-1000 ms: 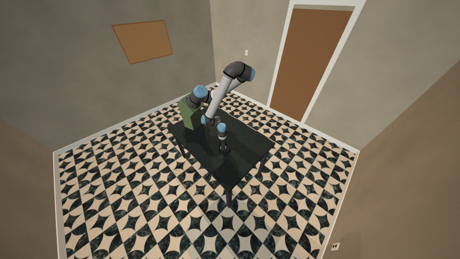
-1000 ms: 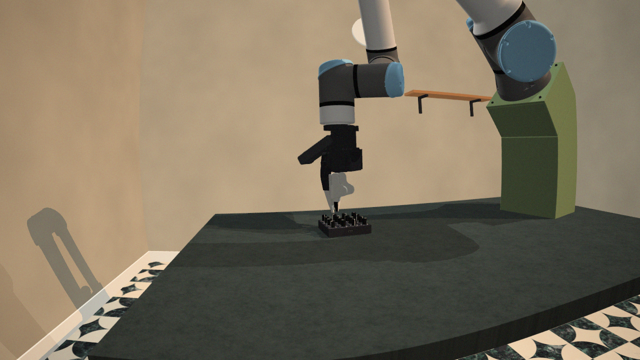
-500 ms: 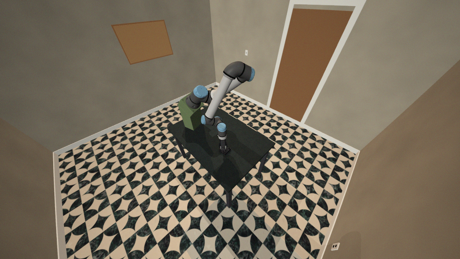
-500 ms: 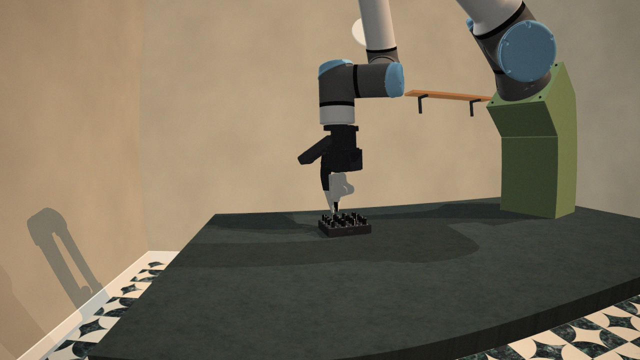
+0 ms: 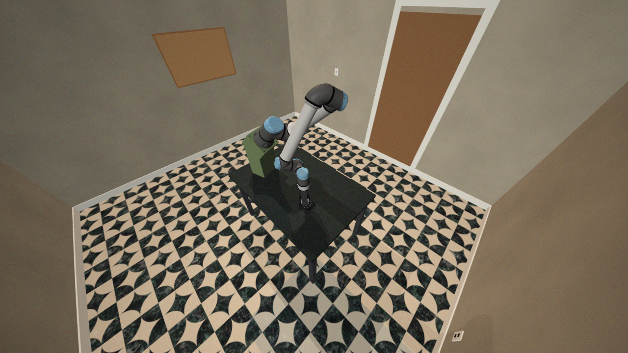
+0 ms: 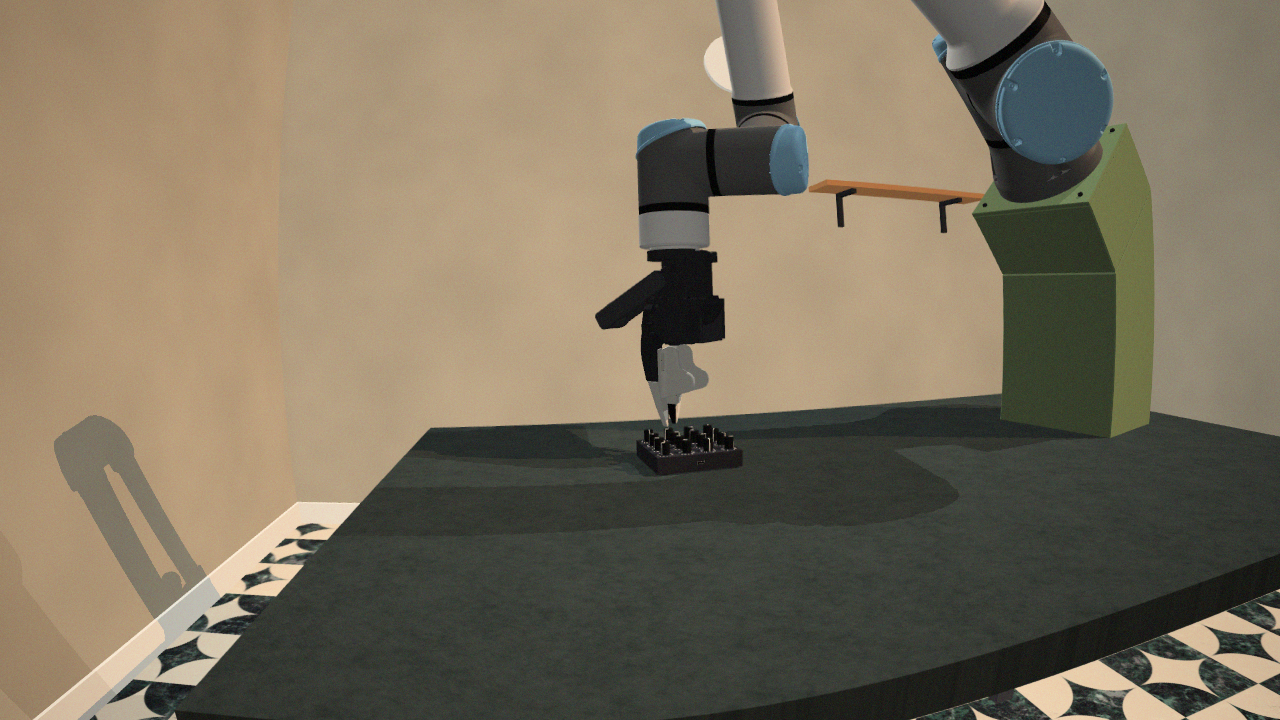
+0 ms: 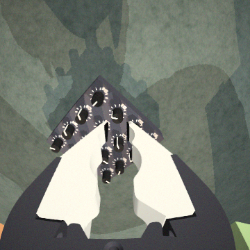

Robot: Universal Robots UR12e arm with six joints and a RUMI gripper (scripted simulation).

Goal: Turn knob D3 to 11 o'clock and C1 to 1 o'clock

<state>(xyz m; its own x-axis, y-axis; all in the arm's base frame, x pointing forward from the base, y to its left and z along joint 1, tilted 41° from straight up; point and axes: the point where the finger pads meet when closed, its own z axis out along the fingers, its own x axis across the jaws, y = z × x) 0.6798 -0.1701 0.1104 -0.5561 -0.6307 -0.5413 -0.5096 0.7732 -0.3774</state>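
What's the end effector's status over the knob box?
End effector slightly open, low over knob box. No knob visibly gripped. Neighbouring knobs crowd the fingertips.

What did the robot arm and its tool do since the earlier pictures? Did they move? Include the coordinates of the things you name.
I can't see any change. The arm (image 5: 298,131) (image 6: 673,179) stayed in the same pose, with its tool (image 5: 305,203) (image 6: 669,422) (image 7: 117,123) in the same place at the knob box (image 5: 312,204) (image 6: 698,463) (image 7: 100,82), which also stayed put. A tiny knob turn would be too small to tell.
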